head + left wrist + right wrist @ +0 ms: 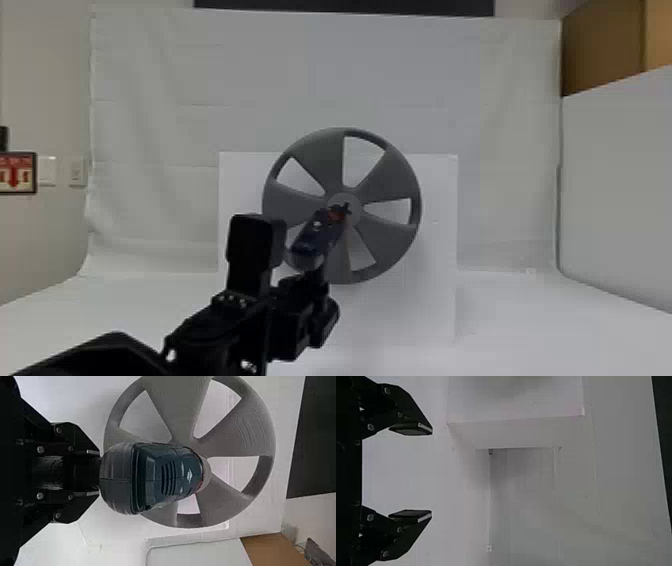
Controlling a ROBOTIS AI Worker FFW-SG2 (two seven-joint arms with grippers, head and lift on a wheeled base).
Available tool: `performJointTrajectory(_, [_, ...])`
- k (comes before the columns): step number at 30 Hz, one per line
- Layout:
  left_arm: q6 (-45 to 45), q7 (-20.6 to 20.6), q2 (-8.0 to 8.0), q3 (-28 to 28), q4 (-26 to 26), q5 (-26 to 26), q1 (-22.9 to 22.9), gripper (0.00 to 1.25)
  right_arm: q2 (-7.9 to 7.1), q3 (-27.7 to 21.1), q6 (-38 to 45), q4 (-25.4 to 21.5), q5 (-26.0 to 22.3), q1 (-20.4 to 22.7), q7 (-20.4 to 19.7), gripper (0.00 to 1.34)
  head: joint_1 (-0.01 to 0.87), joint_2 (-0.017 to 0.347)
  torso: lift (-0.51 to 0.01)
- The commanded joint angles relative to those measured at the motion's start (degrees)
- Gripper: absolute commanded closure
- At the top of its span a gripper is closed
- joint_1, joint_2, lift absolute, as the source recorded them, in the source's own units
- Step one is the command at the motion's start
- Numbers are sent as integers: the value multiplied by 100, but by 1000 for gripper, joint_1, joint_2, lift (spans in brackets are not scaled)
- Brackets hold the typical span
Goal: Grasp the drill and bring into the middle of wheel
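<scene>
White desk (525, 325), upright white panel (437, 255) on it.
Head view, my side: desk top is matte white and curves up at the back into a hanging white sheet (150, 125). Panel stands near mid-width, in front of the sheet; its foot blends into the white, so I can't trace the contact line.

Treat your site as a lab-type test area: observe the white backdrop (150, 75) draped behind the wheel (322, 157) and panel (440, 255), plus the sign (17, 172) and switch (76, 171) at left.
</scene>
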Motion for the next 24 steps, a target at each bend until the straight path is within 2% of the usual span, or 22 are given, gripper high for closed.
performJointTrajectory(1, [0, 1, 0, 1, 0, 1, 0, 1219, -3, 0, 0, 0, 0, 0, 0, 518, 0, 0, -406])
performJointTrajectory(13, [0, -131, 0, 36, -27, 71, 35, 1219, -11, -9, 9, 0, 0, 18, 0, 519, 0, 0, -406])
performJointTrajectory(19, [0, -202, 9, 115, -308, 97, 141, 1219, -11, -17, 9, 0, 9, 18, 0, 519, 0, 0, -406])
performJointTrajectory(24, [-44, -413, 53, 264, -457, 132, 255, 1219, -11, -26, 9, 0, 9, 26, 0, 519, 0, 0, -406])
